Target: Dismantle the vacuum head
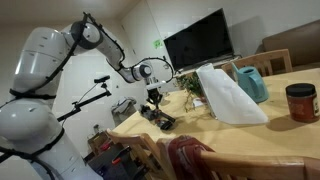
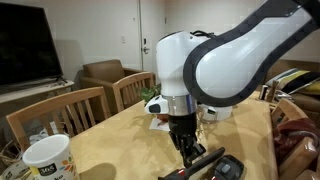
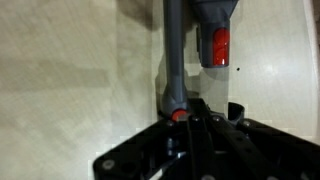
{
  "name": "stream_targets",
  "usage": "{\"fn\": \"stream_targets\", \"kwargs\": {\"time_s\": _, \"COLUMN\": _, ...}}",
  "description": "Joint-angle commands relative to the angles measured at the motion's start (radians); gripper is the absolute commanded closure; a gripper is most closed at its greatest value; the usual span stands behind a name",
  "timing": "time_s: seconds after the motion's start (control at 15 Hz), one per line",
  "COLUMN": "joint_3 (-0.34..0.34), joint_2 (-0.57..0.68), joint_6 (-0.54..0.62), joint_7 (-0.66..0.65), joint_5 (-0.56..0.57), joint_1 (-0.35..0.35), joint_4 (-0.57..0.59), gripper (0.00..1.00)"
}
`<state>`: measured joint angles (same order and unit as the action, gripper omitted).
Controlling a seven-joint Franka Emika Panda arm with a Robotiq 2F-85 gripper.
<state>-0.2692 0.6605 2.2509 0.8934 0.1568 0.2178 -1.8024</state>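
The vacuum head (image 1: 160, 120) is a low black piece lying on the near corner of the wooden table (image 1: 262, 142); it also shows in the other exterior view as the vacuum head (image 2: 216, 166). My gripper (image 1: 154, 100) points straight down onto it, jaws shut. In the wrist view the gripper (image 3: 192, 108) has its tips right next to the red collar (image 3: 178, 115) at the end of a grey tube (image 3: 172, 55). The head itself is mostly hidden under the black fingers. I cannot tell whether anything is pinched between them.
A grey vacuum body with a red part (image 3: 218, 45) lies beside the tube. A white paper towel roll (image 1: 228, 95), a teal object (image 1: 252, 82) and a brown jar (image 1: 300, 102) stand farther along the table. A white tub (image 2: 45, 158) sits at one corner. Wooden chairs (image 2: 60, 112) line the edge.
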Motion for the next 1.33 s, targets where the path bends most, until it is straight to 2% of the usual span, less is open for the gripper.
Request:
{"fn": "stream_targets", "kwargs": {"time_s": 0.0, "joint_3": 0.004, "joint_2": 0.005, "joint_6": -0.016, "joint_7": -0.02, "joint_5": 0.013, "joint_1": 0.002, "joint_4": 0.003, "gripper": 1.0}}
{"fn": "stream_targets", "kwargs": {"time_s": 1.27, "joint_3": 0.003, "joint_2": 0.063, "joint_6": -0.041, "joint_7": -0.013, "joint_5": 0.016, "joint_1": 0.013, "joint_4": 0.079, "gripper": 1.0}}
